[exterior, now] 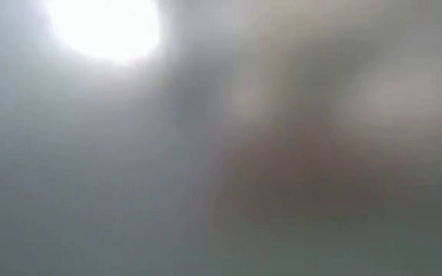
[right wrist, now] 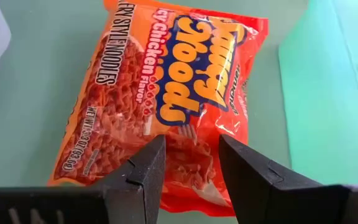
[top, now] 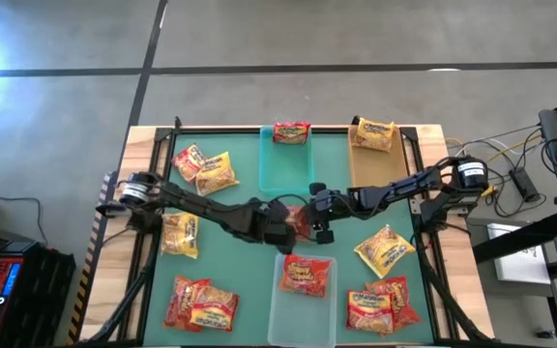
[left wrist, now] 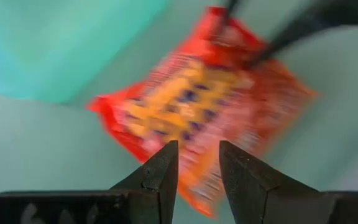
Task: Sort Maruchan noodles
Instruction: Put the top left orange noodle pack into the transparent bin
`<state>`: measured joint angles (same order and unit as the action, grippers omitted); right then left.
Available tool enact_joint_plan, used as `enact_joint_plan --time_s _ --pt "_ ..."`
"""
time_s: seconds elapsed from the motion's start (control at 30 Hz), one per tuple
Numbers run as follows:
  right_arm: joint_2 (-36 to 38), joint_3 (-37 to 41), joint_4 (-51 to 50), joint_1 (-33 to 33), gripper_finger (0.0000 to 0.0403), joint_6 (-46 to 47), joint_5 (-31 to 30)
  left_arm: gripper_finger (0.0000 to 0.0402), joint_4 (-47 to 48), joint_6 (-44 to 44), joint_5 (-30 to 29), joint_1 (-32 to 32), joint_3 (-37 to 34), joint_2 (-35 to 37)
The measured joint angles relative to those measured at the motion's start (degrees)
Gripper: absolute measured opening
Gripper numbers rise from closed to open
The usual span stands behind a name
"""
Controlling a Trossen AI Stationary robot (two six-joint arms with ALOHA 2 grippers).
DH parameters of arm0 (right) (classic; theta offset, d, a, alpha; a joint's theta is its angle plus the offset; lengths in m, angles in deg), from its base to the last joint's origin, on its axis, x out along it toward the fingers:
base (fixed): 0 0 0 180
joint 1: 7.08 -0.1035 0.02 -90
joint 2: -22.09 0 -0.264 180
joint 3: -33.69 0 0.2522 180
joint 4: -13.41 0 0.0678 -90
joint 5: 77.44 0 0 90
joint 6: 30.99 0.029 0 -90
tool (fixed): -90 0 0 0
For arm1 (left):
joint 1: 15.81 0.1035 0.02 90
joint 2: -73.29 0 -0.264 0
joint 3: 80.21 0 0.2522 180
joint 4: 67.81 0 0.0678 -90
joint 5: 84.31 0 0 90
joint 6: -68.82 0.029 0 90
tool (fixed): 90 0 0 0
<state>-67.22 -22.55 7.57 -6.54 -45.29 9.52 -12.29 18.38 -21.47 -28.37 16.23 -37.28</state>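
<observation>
— Where is the red-orange packet [top: 302, 222]?

— Dead centre of the high view, on the green mat [top: 249, 271], just below the teal bin [top: 285, 169].

— And the right gripper [right wrist: 191, 140]?

— Reaching in from the right of that frame. Fingers half closed, over the packet's near edge.

— Left gripper [left wrist: 197, 146]?

— Coming in from the left, at the packet's opposite edge. Fingers a narrow gap apart, wrapper showing through the gap, no clamp to be seen.

— Elsewhere?

— Upper packet [top: 291, 131] at the teal bin's top end. Yellow packet [top: 373, 133] at the top of the tan bin [top: 373, 174]. Lower packet [top: 306, 275] in the clear bin [top: 303, 314], bottom centre. More scattered at both sides.
</observation>
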Motion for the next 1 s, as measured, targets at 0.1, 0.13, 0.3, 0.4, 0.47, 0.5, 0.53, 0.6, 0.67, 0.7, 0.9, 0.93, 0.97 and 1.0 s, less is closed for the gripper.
enact_joint_plan --time_s 0.1,0.13,0.3,0.4,0.47,0.5,0.53,0.6,0.67,0.7,0.9,0.93,0.97,1.0 --pt "0.02 0.00 0.08 0.00 0.0139 -1.21 -0.34 0.0100 -0.10 -0.05 1.24 -1.75 1.02 0.00" --pt "0.02 0.00 0.10 -0.02 0.0139 -1.37 -1.17 0.0100 -0.11 -0.51 1.29 -2.16 1.01 0.00" --pt "0.04 0.00 0.07 -0.01 0.0139 -1.95 -9.88 0.0095 -0.41 -4.09 2.28 -2.59 -1.01 -0.27" --pt "0.06 0.00 -0.04 0.00 0.0139 -1.78 -13.79 0.0087 -2.01 -4.44 2.39 -2.08 -2.70 -0.78" --pt "0.06 0.00 -0.19 0.00 0.0139 -1.16 -14.12 0.0082 -4.36 -4.18 2.42 -1.45 -4.14 -0.85" --pt "0.06 0.00 -0.19 0.00 0.0139 -0.81 -14.10 0.0079 -5.57 -3.85 2.42 -1.13 -4.77 -0.85" --pt "0.06 -0.02 -0.18 0.00 0.0139 -0.72 -14.10 0.0078 -6.96 -3.41 2.39 -0.82 -5.33 -0.85" --pt "0.06 -0.02 -0.19 -0.02 0.0139 -0.70 -14.08 0.0076 -10.22 -2.34 2.43 -0.29 -6.61 -0.85" --pt "0.06 -0.02 -0.29 -0.02 0.0139 -0.68 -14.12 0.0076 -12.63 -1.46 3.29 0.06 -8.24 -0.85" --pt "0.06 -0.02 -0.34 -0.02 0.0139 -0.68 -14.12 0.0076 -13.30 -1.23 4.24 0.19 -8.99 -0.85" --pt "0.06 -0.09 -0.34 -0.02 0.0139 -0.70 -18.53 0.0076 -11.94 -2.16 5.29 0.83 -12.95 -0.74" --pt "0.08 -0.09 -0.34 -0.02 0.0139 -0.74 -19.66 0.0075 -10.65 -2.33 5.19 1.13 -13.24 -0.67" --pt "0.08 -0.09 -0.40 0.00 0.0139 -0.79 -20.54 0.0075 -9.86 -2.51 4.96 1.41 -13.64 -0.66" --pt "0.08 -0.09 -0.47 0.00 0.0139 -0.77 -21.08 0.0075 -9.81 -2.51 4.73 1.76 -14.06 -0.66"
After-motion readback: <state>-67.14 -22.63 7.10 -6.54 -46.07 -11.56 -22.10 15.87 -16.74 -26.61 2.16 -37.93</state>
